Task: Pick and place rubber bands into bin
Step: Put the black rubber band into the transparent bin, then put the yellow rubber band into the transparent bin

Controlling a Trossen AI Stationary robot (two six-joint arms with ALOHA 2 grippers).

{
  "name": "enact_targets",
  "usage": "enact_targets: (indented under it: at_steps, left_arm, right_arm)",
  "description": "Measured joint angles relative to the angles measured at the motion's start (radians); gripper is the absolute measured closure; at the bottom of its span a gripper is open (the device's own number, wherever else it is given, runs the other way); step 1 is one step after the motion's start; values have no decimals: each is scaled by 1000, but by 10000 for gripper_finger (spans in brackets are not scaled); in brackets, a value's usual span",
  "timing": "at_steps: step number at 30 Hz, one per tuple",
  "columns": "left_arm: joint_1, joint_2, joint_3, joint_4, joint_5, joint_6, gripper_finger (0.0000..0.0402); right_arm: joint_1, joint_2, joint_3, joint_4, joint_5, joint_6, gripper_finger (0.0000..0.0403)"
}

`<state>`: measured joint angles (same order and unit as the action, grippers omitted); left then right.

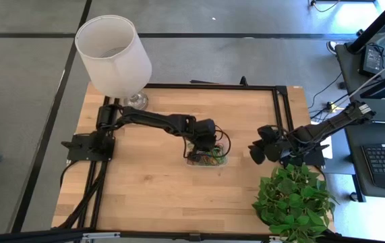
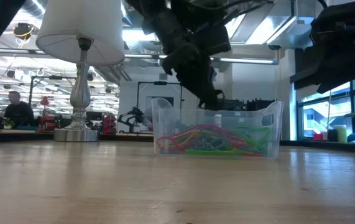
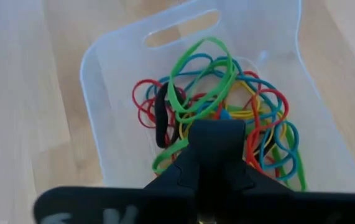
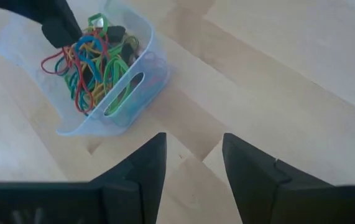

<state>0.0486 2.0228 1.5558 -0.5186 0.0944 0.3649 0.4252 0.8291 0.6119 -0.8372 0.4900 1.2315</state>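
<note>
1. While you are watching the left gripper (image 2: 211,102), note that it is hanging directly over the clear bin (image 1: 205,160), fingers pressed together and gripping nothing that can be seen.
2. You are seeing the rubber bands (image 3: 217,115) lying straight below its tips, heaped in the bin with no single long axis.
3. You are finding the right gripper (image 4: 193,168) waiting well off to the bin's side with its fingers spread and empty, so the left arm is plainly the nearer one.
4. You are probably looking at a drop just ending, with no loose band visible on the table (image 1: 152,196).
</note>
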Motion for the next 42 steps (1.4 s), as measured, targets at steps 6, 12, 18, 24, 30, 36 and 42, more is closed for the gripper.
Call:
enact_targets:
  at_steps: [6, 12, 18, 24, 30, 36, 42]
  left_arm:
    - [13, 2, 0, -8, 6, -1, 335]
    - [13, 2, 0, -10, 5, -2, 280]
    - [14, 1, 0, -25, -7, 3, 253]
    - [52, -98, 1, -23, 6, -5, 272]
    - [131, -229, -98, -5, 106, -13, 362]
    - [184, -425, -348, 105, 56, -69, 400]
    - [192, -668, -638, 331, 35, -106, 400]
  right_arm:
    - [-29, 0, 0, 15, 0, 2, 242]
    - [-58, 0, 0, 18, 0, -1, 242]
    - [-77, 0, 0, 18, -1, -4, 242]
    - [-99, 0, 0, 24, 94, -10, 242]
    - [-161, 23, 0, 174, 242, -208, 242]
    - [-296, 124, 0, 546, 206, -596, 240]
    - [-469, 316, 23, 875, 9, -797, 210]
